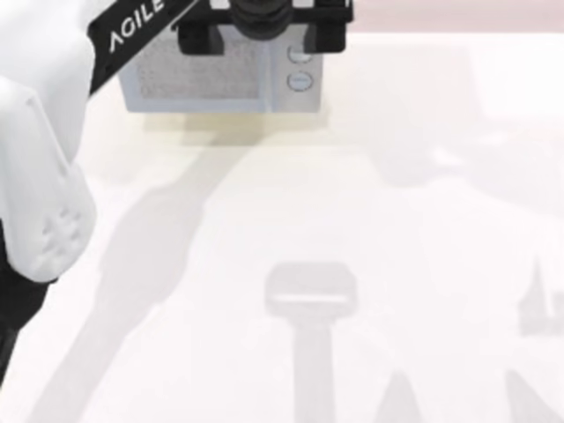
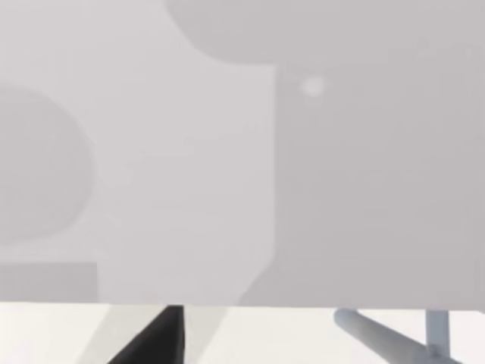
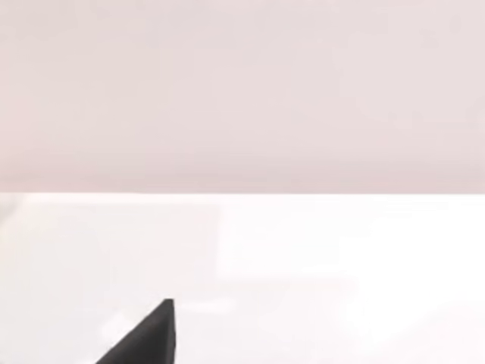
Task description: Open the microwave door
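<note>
**Left arm over the microwave at the far edge**

While my left arm (image 1: 53, 132) is reaching across the table (image 1: 370, 247), the microwave (image 1: 220, 84) is sitting at the far side, left of the middle in the top view. It is showing as a small silver-grey box. The microwave door (image 1: 189, 75) is lying flat against the front, with a speckled mesh window, and two round knobs (image 1: 300, 69) are stacked beside it. My left gripper (image 1: 264, 22) is hanging over its top; whether this claw is open, I cannot tell. Only one dark fingertip (image 3: 144, 337) of my right claw is showing.
</note>
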`<action>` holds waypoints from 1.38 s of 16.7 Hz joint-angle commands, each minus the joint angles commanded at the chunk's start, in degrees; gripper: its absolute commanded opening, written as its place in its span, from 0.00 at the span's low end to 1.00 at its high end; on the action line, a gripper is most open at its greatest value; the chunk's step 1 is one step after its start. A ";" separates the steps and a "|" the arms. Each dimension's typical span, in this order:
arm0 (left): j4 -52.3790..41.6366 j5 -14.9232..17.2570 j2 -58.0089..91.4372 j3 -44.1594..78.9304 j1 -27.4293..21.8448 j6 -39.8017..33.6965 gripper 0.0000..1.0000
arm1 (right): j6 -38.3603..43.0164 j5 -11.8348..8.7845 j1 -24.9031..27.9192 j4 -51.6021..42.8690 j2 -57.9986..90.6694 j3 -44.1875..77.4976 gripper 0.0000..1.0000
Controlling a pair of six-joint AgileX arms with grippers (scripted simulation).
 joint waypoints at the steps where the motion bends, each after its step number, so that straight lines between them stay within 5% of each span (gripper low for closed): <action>1: 0.00 0.00 0.00 0.00 0.00 0.00 0.77 | 0.00 0.00 0.00 0.00 0.00 0.00 1.00; 11: 0.00 0.00 0.00 0.00 0.00 0.00 0.02 | 0.00 0.00 0.00 0.00 0.00 0.00 1.00; 23: 0.94 -0.15 -2.65 -4.78 -1.30 -0.24 0.00 | 0.00 0.00 0.00 0.00 0.00 0.00 1.00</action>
